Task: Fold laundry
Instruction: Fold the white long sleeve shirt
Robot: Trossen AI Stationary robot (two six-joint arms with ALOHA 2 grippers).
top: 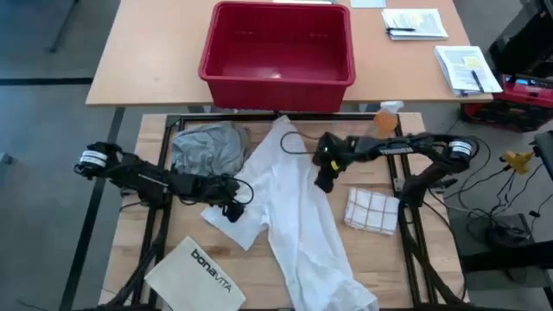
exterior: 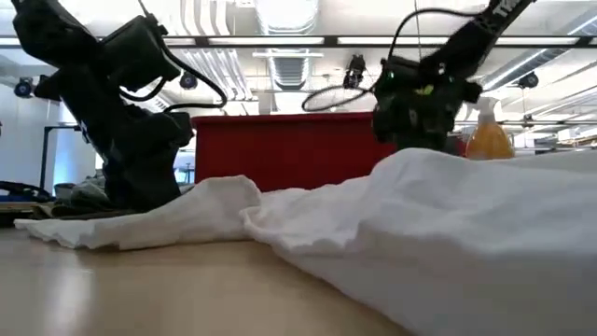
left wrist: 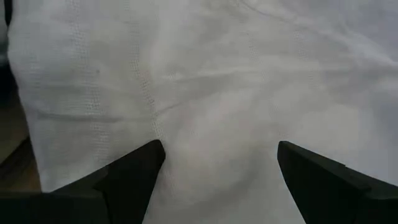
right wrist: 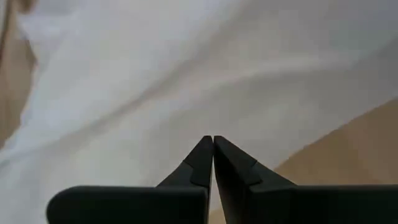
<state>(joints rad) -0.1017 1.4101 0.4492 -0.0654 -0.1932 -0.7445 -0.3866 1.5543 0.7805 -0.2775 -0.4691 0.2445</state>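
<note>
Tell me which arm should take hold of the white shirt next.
Probably the left. The left gripper is open, fingers straddling the white shirt at its left edge. The right gripper is shut and empty above the shirt's middle, so it must open first.

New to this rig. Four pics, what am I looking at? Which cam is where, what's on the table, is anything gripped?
Two dark robot arms work at a wooden table, folding laundry. One picture looks straight down from above, one looks level across the tabletop, and the other two come from cameras on each arm's wrist.

On the table: a large white shirt spread down the middle, a crumpled grey T-shirt, a folded checked cloth, a white bag printed bonavita and an orange spray bottle. A red bin sits on the desk behind.

The left hand is open, low over the white shirt's sleeve area. The right hand is shut above the shirt's middle; its fingertips meet with no cloth visible between them, so nothing looks gripped.
</note>
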